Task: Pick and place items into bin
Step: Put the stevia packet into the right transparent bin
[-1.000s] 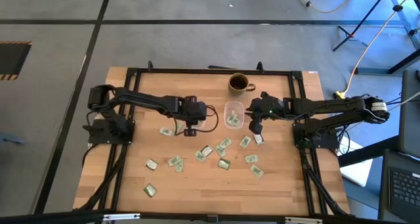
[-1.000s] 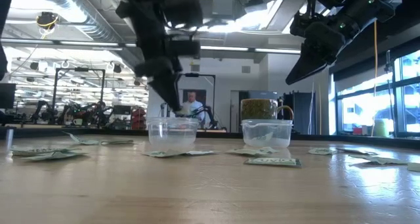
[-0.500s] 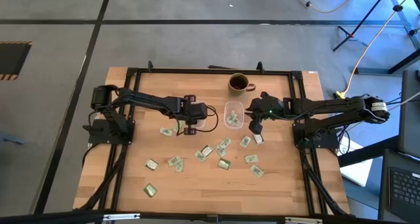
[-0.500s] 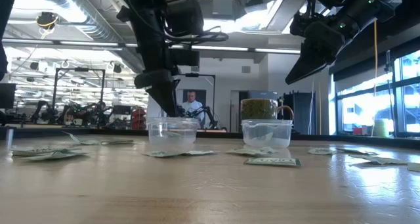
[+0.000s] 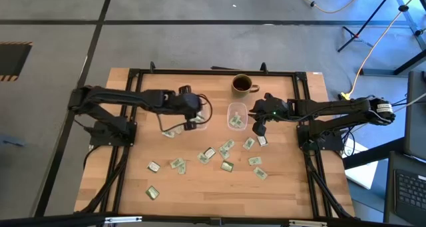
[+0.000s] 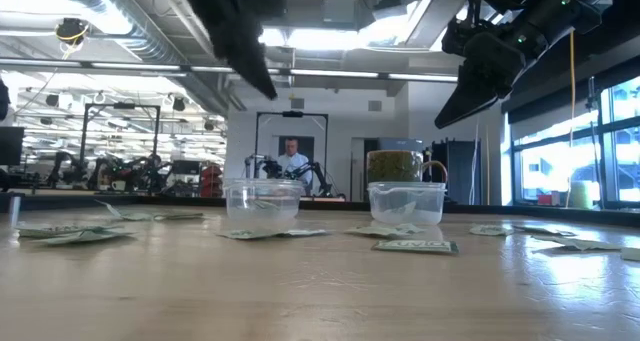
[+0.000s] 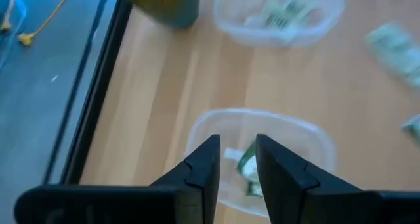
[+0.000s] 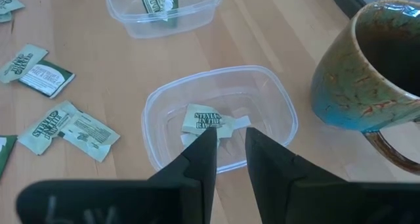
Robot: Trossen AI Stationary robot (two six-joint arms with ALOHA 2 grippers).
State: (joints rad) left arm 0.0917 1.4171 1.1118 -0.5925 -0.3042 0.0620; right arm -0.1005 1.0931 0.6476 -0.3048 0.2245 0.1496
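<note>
Two clear plastic tubs stand on the pale wooden table [image 5: 286,187]: the left tub [image 5: 194,122] and the right tub [image 8: 220,115], which sits just beside a brown glazed ceramic mug [image 5: 242,84]. The left gripper [image 7: 234,159] hangs above the left tub, its dark fingers [image 7: 203,165] apart by a narrow gap and grasping nothing; a pale green and white packet [image 7: 247,166] lies in the tub beneath them. The right gripper [image 8: 228,147] hovers over the right tub, fingers also slightly parted and empty, with a couple of packets [image 8: 209,121] resting inside that tub. Most of the small flat pale green and white packets [image 5: 226,149] lie scattered on the table in front of the tubs, with one near the left tub [image 5: 169,133].
</note>
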